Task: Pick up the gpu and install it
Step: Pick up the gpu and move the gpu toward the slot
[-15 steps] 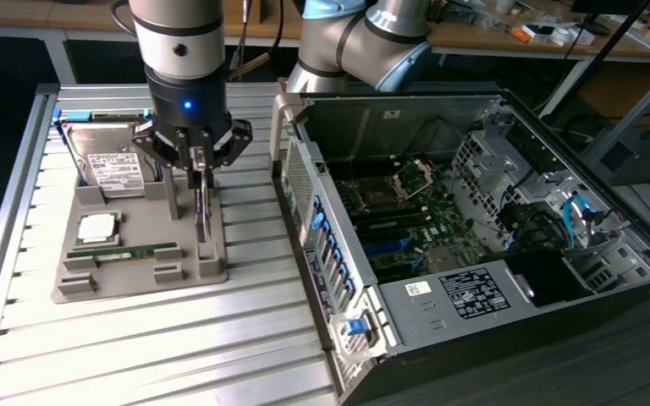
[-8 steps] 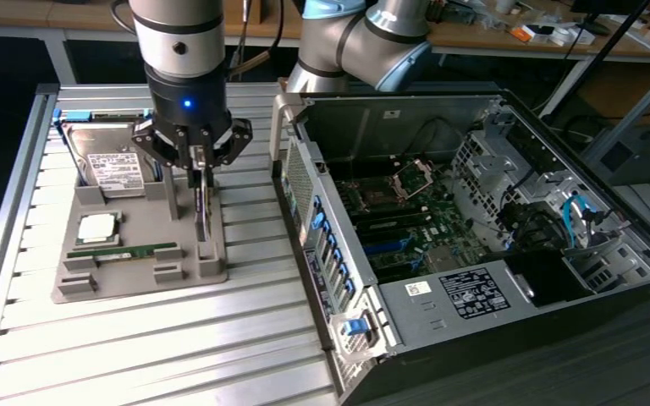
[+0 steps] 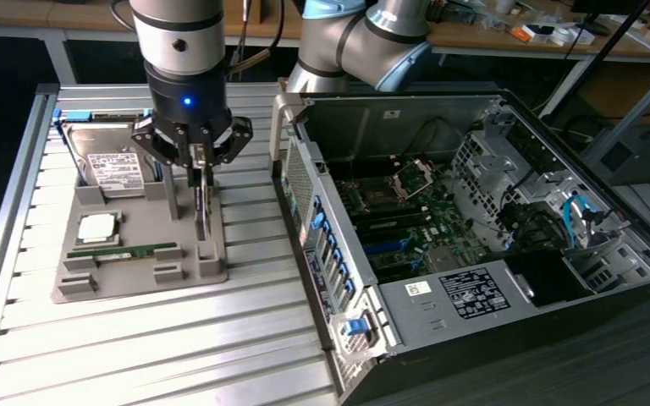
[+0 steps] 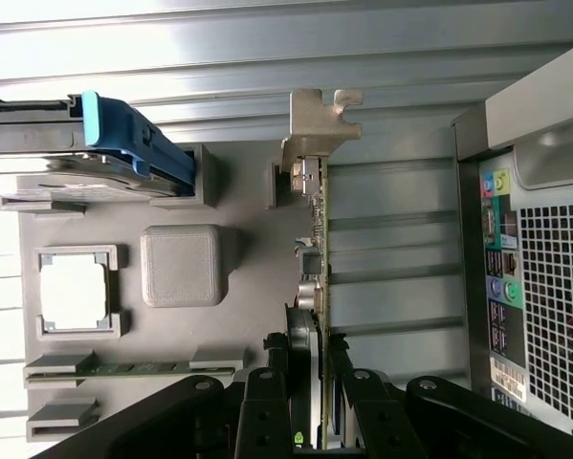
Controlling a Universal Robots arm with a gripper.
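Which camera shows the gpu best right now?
The wrist view: the gpu is seen edge-on along most of its length, silver bracket plain, with the gripper closed on it. The exterior view gives a thin upright sliver of it below the gripper, held above the grey holder.

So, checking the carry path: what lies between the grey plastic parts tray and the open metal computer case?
Just bare ribbed metal tabletop between tray and case, in the exterior view.
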